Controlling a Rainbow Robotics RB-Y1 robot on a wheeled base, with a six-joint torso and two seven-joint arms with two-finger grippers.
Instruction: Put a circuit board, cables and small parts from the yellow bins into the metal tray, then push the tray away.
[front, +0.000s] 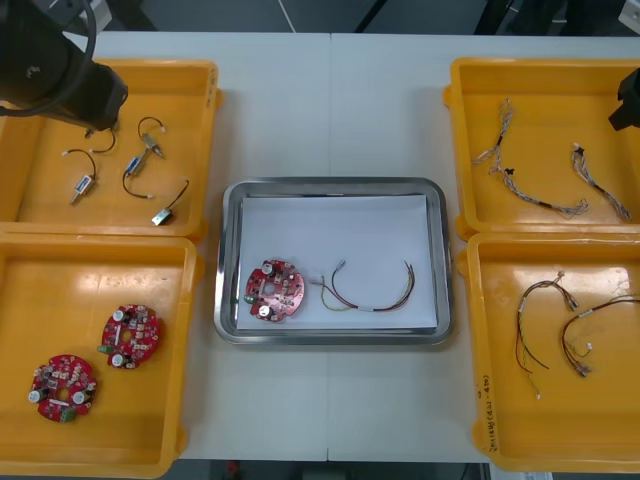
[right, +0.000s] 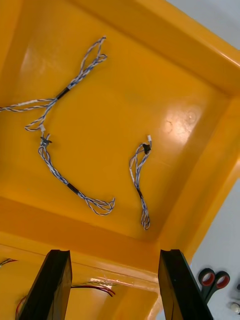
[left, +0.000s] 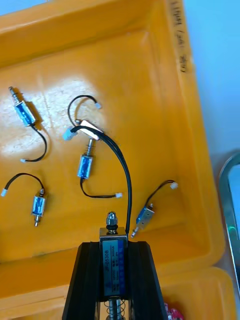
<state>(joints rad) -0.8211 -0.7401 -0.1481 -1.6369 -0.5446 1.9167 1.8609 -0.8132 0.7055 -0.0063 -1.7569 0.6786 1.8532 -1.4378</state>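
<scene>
Left wrist view shows the left gripper (left: 116, 247) closed on a small metal part (left: 113, 262) above the yellow bin (left: 150, 95). Next it probably must carry the part to the metal tray (front: 330, 186). The right gripper (right: 112, 256) hangs open.

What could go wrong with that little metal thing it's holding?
The left gripper is shut on a small metal part, and its black cable is in the air above the other parts in the yellow bin. The cable could catch the bin wall before reaching the metal tray. The right gripper hangs open over a cable bin.
</scene>
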